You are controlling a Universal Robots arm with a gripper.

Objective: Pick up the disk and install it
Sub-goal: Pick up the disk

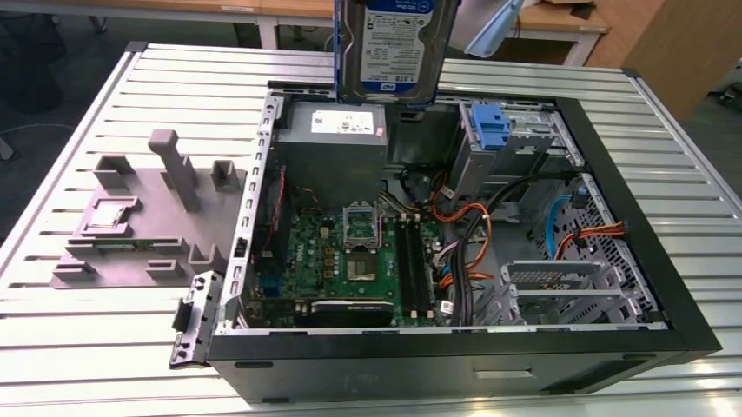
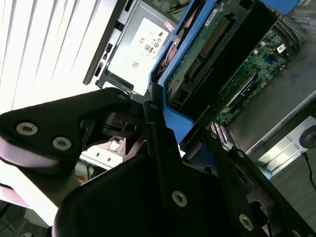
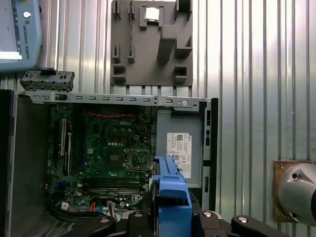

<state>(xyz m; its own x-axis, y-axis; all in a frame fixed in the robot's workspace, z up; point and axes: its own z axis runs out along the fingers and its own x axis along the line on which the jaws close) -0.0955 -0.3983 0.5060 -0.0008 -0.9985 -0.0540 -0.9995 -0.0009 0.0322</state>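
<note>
Disk [image 1: 394, 43] | held upright in the air at 12 o'clock, above power supply [image 1: 334, 130] of open computer case [image 1: 464, 352] | gripper [image 3: 170, 217] fingers clamped on its blue carrier | pickup done, install not yet done

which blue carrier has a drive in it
The one held above the case by the end effector, framing the disk; the blue bracket inside shows no drive.
</note>
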